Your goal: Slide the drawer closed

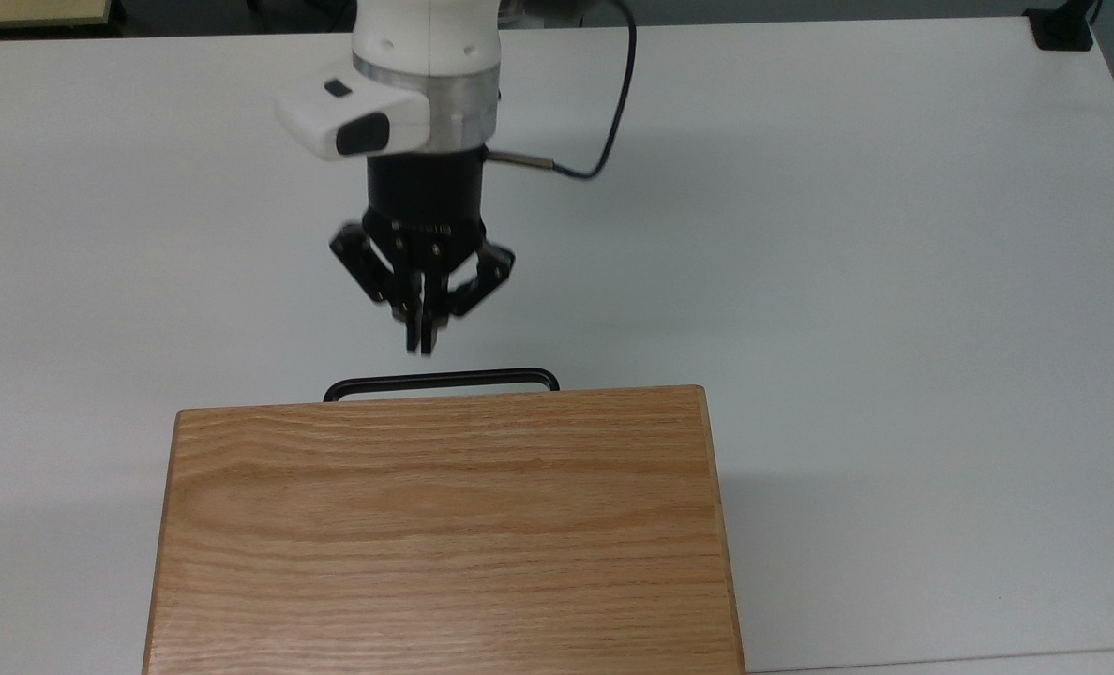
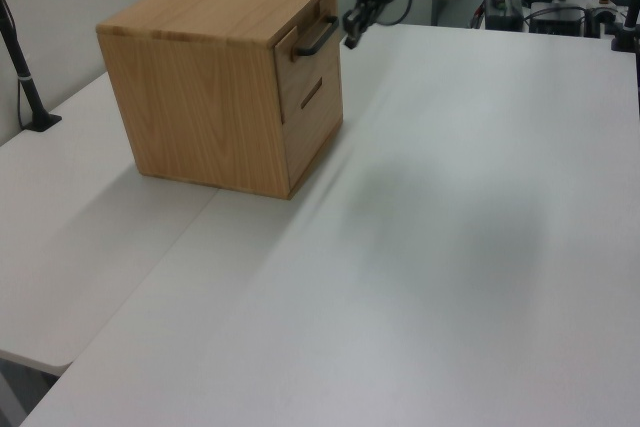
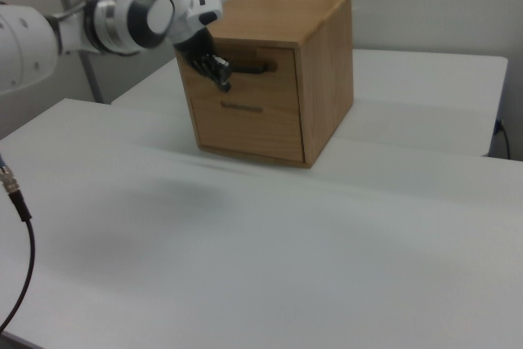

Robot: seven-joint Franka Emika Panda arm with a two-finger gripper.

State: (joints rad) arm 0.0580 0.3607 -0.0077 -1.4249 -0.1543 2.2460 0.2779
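The drawer (image 2: 308, 67) sits pushed into the top slot of the cabinet (image 1: 444, 525), its front level with the cabinet's face in the left view, so the sliding looks done. In the top view the cabinet's flat top covers the drawer box, and just the black bar handle (image 1: 441, 381) sticks out past the far edge.

The gripper (image 1: 424, 349) hangs just beyond that handle, on the far side of it in the top view, with a clear strip of white bench (image 1: 895, 281) between the fingertips and the bar. Its fingers are drawn together, tips nearly touching, and they hold nothing. That pose suits a push: closed fingers make one firm point to press against the bar or the front panel, and no grip is needed to send a drawer inward.

The views add to each other. The top view gives the gap between gripper and handle and shows the gripper lined up a little to the top view's left of the bar's middle. The left view shows the drawer front flush, and a second, lower drawer (image 2: 312, 97) beneath it. The right view sets the gripper (image 3: 219, 78) in front of the upper drawer's left part; there I cannot be sure whether it touches the handle, though the top view suggests not.
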